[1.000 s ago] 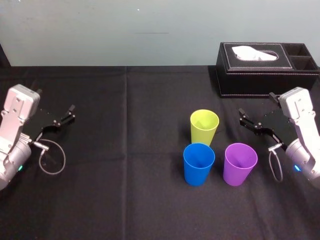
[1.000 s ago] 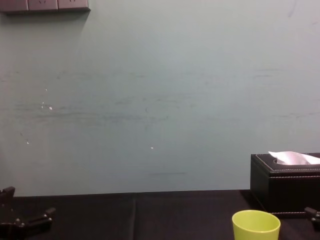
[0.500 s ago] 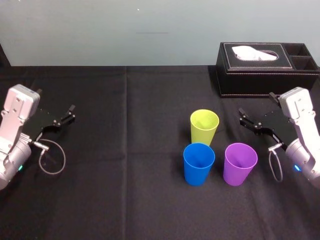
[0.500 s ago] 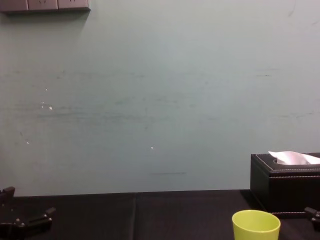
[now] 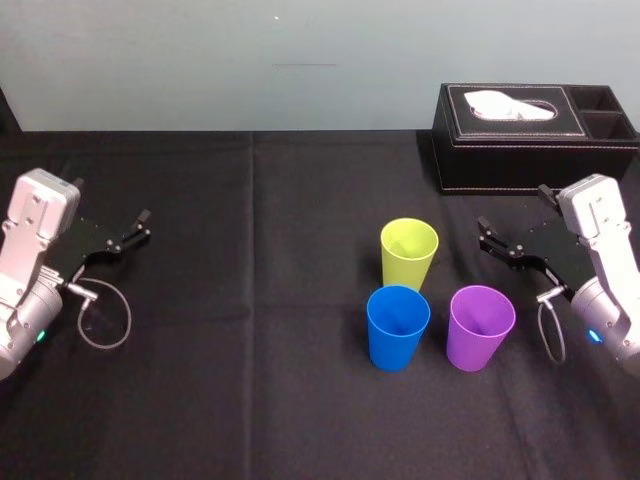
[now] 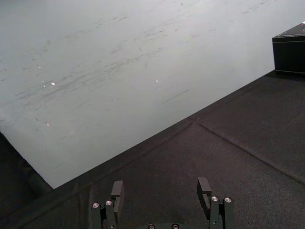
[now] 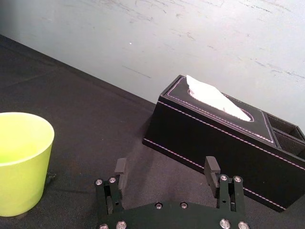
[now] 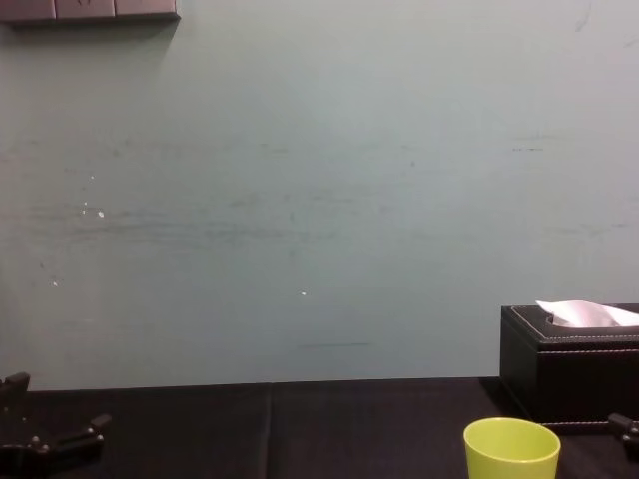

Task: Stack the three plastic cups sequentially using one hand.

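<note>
Three unstacked: yellow-green cup [image 5: 409, 252] at 12 o'clock, blue cup [image 5: 398, 328] and purple cup [image 5: 481, 328] nearer. At 3 o'clock the right gripper [image 7: 166, 166] (fingers spread, like the left gripper [image 6: 161, 183] idling at 9) should first grasp one.

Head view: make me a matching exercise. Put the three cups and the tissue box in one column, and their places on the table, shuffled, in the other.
Things:
1. yellow-green cup
2. blue cup
3. purple cup
4. tissue box

Places:
A. front pair, on the robot's right
B. far right of the table, by the wall
C. farther back than the other two cups
D. front pair, on the robot's left

Pairs: 1-C, 2-D, 3-A, 4-B.

The left end effector and right end effector rest open at the table's sides, apart from the cups.
</note>
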### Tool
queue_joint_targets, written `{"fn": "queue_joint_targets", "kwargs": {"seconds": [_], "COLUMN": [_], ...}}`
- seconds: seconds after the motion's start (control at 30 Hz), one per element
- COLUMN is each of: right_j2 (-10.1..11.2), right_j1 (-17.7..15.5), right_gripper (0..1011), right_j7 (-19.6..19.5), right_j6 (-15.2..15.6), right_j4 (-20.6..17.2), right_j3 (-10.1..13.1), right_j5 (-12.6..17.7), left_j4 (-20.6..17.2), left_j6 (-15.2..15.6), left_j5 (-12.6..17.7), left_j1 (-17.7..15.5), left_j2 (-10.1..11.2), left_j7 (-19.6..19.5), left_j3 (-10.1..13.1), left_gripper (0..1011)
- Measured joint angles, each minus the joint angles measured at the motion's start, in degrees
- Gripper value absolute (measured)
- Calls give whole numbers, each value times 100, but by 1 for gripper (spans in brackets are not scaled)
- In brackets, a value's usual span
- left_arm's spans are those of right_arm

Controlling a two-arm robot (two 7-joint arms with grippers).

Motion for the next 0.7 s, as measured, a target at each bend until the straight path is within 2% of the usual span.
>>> {"fn": "queue_joint_targets", "kwargs": {"seconds": [0.43,0.7], "right_j2": [0,-25], "right_j1": [0,-56], "right_gripper": [1003,1003], "right_j7": [0,-20], "right_j6": [0,-190], "right_j4": [0,-82], "right_j3": [0,146], "right_j5": [0,-186], "left_j4": [0,0], "left_j6": [0,0], "left_j5": [0,0], "left_j1": [0,0], "left_j2": [0,0], "left_j7": [0,0], "left_j3": [0,0], "left_gripper": [1011,1011]}}
